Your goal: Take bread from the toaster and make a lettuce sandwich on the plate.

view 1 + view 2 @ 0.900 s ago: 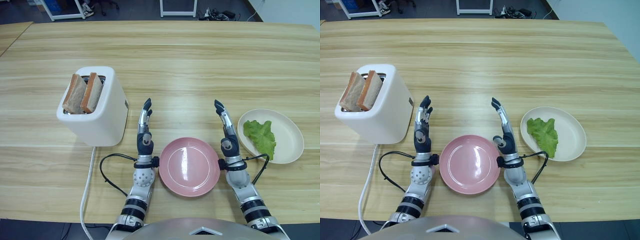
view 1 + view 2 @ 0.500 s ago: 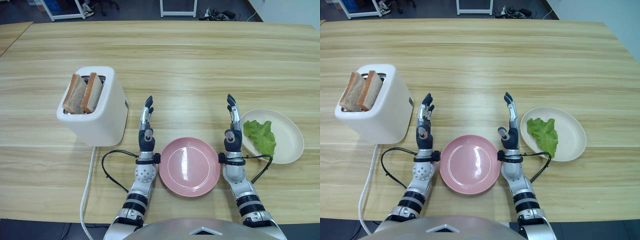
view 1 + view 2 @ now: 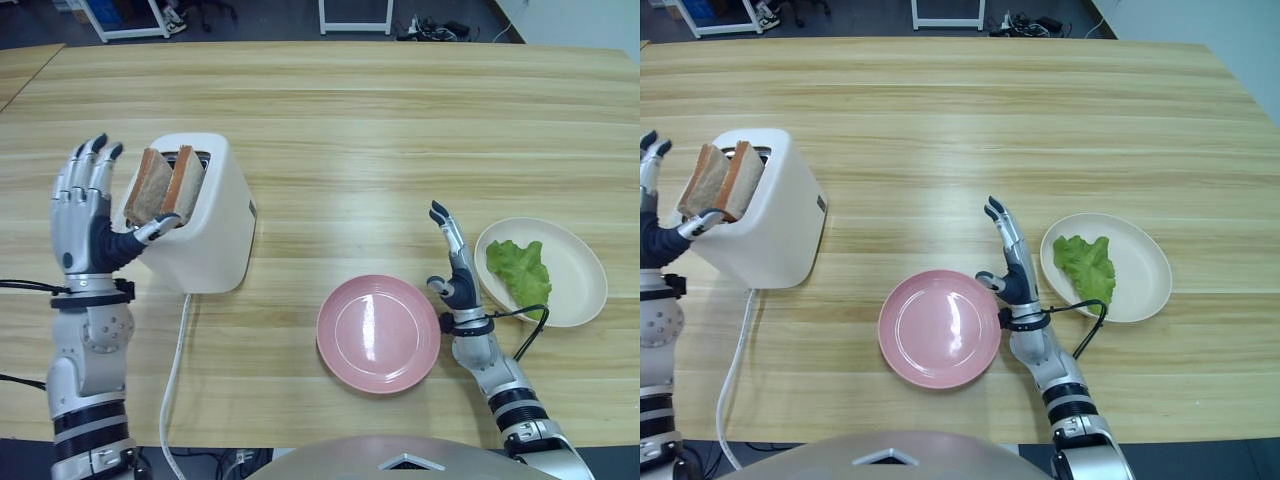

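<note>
Nearest me, the pink plate (image 3: 378, 333) is sitting bare on the worktop (image 3: 400, 130), and the right robot hand (image 3: 455, 272) is standing just beside its rim, fingers straight and holding nothing. A little to the right, the lettuce (image 3: 522, 273) is lying in a cream dish (image 3: 585, 300). Further back on the left, the left robot hand (image 3: 85, 205) is hovering wide open beside the toaster (image 3: 215, 230), thumb close to the outer of two bread slices (image 3: 150, 187) leaning out of the slots. I'm thinking a sideways pinch could jam that slice in its slot, drag the toaster over, or crumble the bread.
</note>
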`<state>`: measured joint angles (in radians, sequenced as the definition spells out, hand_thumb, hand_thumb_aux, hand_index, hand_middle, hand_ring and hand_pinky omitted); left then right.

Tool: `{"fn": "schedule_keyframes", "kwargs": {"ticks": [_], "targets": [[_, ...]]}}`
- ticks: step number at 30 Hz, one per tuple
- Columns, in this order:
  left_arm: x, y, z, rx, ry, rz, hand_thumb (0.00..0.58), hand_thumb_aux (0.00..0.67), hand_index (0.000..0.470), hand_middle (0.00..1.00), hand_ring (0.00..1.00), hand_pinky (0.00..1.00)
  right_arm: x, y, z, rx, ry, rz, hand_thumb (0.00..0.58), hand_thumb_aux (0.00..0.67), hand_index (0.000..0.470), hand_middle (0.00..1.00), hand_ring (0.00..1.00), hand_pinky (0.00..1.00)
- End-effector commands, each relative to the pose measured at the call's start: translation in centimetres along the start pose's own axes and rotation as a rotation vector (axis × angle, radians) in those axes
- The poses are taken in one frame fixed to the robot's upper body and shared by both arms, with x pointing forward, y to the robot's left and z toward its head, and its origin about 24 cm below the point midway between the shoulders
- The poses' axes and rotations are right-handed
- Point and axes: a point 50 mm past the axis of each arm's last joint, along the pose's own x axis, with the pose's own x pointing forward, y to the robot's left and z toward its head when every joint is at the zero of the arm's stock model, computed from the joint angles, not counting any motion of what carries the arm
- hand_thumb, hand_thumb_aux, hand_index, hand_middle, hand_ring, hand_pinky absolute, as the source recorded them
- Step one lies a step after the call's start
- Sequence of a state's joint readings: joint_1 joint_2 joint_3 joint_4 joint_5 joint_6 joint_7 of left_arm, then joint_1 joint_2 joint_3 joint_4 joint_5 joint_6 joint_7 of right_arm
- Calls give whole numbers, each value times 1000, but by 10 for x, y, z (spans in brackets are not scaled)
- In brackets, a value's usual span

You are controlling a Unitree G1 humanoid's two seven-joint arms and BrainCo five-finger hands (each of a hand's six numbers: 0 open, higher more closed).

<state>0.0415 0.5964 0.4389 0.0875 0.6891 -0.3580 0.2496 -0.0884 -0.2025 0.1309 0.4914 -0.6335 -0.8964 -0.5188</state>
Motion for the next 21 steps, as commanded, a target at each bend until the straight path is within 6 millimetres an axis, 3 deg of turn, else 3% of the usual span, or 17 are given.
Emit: {"fn": "schedule_keyframes", "kwargs": {"ticks": [1,7,15,16,17,18,21], "targets": [[12,-3,-20,70,64,-71,0,0,0,0,0,0,1,2,-2,-17,-6,27,0,0,0,0,0,0],[25,-13,-27,107,63,-156,0,0,0,0,0,0,-1,6,-2,-19,-16,47,0,0,0,0,0,0],[20,-22,-29,154,24,-287,0,0,0,0,0,0,-2,5,-4,-24,-15,41,0,0,0,0,0,0],[18,-22,-29,160,18,-303,278,187,131,0,0,0,-3,5,-4,-23,-15,41,0,0,0,0,0,0],[15,-22,-28,162,4,-322,563,554,389,0,0,0,-3,4,-4,-23,-14,41,0,0,0,0,0,0],[13,-22,-27,162,-13,-340,580,670,470,0,0,0,-4,4,-4,-23,-12,41,0,0,0,0,0,0],[9,-21,-22,165,-58,-362,580,670,470,0,0,0,-5,4,-5,-22,-8,41,0,0,0,0,0,0]]}}
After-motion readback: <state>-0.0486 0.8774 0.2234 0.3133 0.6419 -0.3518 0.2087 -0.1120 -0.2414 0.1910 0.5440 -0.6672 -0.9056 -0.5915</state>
